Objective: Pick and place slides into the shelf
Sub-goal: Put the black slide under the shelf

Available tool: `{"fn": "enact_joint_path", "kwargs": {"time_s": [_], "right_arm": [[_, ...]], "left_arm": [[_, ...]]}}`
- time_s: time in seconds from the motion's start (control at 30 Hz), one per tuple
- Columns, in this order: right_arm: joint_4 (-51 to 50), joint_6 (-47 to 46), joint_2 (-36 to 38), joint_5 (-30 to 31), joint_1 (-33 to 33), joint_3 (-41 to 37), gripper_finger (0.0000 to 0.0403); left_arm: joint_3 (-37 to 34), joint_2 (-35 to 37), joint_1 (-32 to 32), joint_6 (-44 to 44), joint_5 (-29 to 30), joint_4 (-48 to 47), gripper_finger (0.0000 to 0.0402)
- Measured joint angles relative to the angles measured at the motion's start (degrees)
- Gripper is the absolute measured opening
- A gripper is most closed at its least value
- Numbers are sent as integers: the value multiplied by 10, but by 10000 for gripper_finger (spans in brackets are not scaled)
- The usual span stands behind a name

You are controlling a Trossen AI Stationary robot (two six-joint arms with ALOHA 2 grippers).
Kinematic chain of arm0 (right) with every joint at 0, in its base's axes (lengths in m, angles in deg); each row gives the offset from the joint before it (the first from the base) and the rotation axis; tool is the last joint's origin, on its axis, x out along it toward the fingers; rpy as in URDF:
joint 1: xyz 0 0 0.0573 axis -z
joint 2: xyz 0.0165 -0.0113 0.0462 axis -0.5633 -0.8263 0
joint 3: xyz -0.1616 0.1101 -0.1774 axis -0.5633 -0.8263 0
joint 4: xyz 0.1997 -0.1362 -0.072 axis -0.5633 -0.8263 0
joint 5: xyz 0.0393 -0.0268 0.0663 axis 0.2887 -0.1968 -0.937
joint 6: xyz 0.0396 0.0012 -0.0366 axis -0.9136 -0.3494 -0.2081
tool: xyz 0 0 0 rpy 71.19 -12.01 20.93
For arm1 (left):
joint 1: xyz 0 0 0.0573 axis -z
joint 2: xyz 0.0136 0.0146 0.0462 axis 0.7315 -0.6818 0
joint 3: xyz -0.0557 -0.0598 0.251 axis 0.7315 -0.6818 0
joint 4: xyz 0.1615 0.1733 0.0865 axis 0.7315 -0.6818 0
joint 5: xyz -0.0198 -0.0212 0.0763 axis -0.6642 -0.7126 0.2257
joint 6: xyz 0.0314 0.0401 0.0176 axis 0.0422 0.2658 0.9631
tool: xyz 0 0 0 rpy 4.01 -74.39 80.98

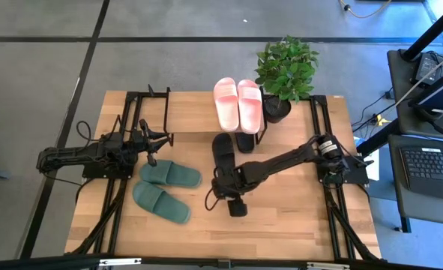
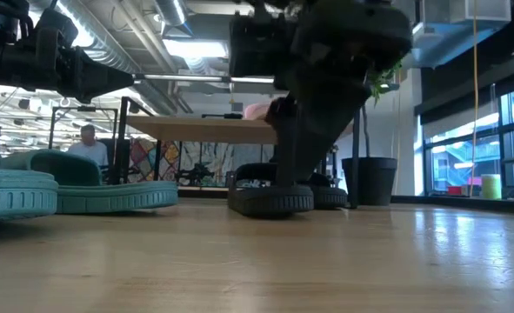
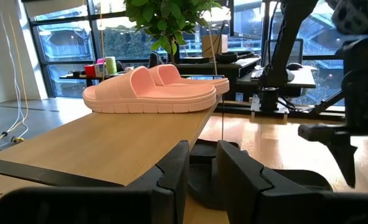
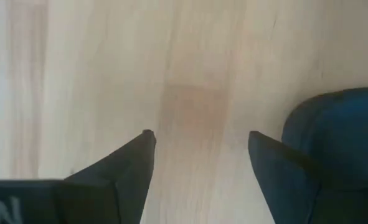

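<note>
The shelf (image 1: 191, 112) stands at the table's far side, and the light pink pair (image 1: 237, 103) lies on its top board (image 3: 109, 143). One black slide (image 1: 223, 152) lies on the table just in front of the shelf. The other black slide (image 1: 245, 141) sits under the board. Both dark green slides (image 1: 170, 174) (image 1: 161, 202) lie sole down, left of centre. My right gripper (image 4: 201, 138) is open and points down over bare table just near of the front black slide (image 4: 333, 143). My left gripper (image 3: 202, 171) waits by the shelf's left end, with a narrow gap between its fingers.
A potted plant (image 1: 285, 71) stands at the shelf's far right corner. Black arm rails run along the table's left and right sides (image 1: 333, 202). Bare wood (image 1: 288, 210) lies to the near right of the right arm. A person (image 2: 88, 146) sits in the room beyond.
</note>
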Motion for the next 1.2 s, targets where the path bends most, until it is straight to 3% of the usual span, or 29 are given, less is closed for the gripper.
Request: {"fn": "enact_joint_path", "kwargs": {"time_s": [0.37,0.57,0.97,1.2], "right_arm": [[86,-5,0,18,19,-67,257],[102,-4,0,52,41,-68,257],[134,24,0,55,106,-68,257],[133,27,0,108,130,-68,257]], "left_arm": [[0,0,0,0,0,0,76],[0,0,0,0,0,0,76],[0,0,0,0,0,0,76],[0,0,0,1,0,0,76]]}}
